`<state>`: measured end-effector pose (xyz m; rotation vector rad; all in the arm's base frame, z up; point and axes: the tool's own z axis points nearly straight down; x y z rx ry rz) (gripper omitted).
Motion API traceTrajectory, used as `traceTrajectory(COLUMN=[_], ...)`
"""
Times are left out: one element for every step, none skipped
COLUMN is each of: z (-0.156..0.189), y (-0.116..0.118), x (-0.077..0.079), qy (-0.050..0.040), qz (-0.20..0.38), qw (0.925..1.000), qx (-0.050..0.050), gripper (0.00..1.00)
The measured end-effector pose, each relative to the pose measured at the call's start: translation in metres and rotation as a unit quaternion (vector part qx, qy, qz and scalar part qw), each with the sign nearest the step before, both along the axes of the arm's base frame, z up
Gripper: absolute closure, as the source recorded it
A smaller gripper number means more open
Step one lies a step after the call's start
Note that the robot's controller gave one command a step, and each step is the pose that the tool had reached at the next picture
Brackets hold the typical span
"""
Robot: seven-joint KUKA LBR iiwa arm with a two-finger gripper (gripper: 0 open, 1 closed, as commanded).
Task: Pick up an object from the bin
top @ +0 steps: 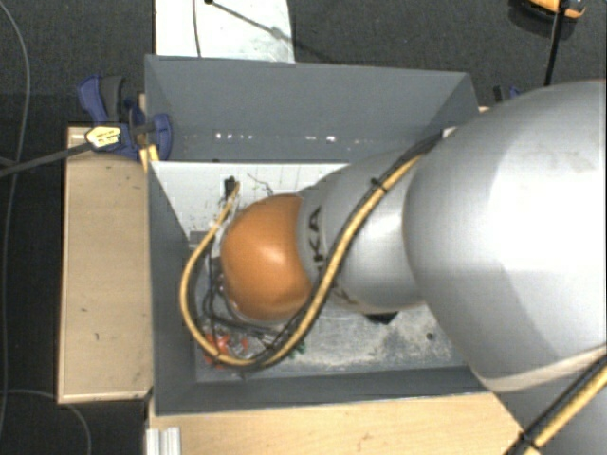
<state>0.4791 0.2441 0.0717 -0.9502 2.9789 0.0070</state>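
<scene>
We see the arm (493, 254) deep in the bin (171, 368), with its orange cover (266, 259) low over the floor. The gripper (230, 328) sits tucked under that cover, and we cannot tell whether it is spread or pressed together. Just below the cover's lower edge we make out a small clutter of red and green bits (220, 347), ringed by the yellow cable (190, 297). A dark lump (381, 318) lies to the right of the cover, under the arm. Nothing looks lifted, so we judge the reach-in done, while the grasp, the raise and the carry out of the bin are all left. Which bit is the target, we can't say.
</scene>
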Motion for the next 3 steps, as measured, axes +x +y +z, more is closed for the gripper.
traceTrajectory(z=[-0.001, 0.003, 0.016], y=[0.000, 0.000, -0.001], x=[-0.001, -0.002, -0.004], qy=[0.0013, 0.0023, 0.0058], qz=[0.000, 0.000, 0.000], qw=[1.0000, 1.0000, 1.0000], qx=[0.000, -0.001, -0.002], gripper=[1.00, 1.00, 1.00])
